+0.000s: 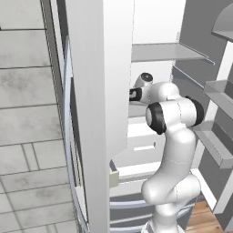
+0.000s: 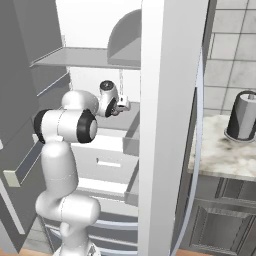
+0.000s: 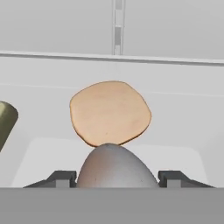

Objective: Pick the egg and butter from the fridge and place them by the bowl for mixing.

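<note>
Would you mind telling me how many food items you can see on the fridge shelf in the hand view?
3: the egg between the fingertips, a flat tan piece just behind it, and an olive-green item cut off at the left edge. More may sit outside the view.

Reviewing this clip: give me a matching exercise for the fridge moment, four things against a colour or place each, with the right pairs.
Things:
1. egg
2. flat tan item
3. olive-green item
4. canister

Descriptions:
A. on the marble counter beside the fridge
B. brownish-grey, between the jaws of the gripper
C. at the hand view's left edge
D. just beyond the egg on the shelf

Pairs: 1-B, 2-D, 3-C, 4-A
</note>
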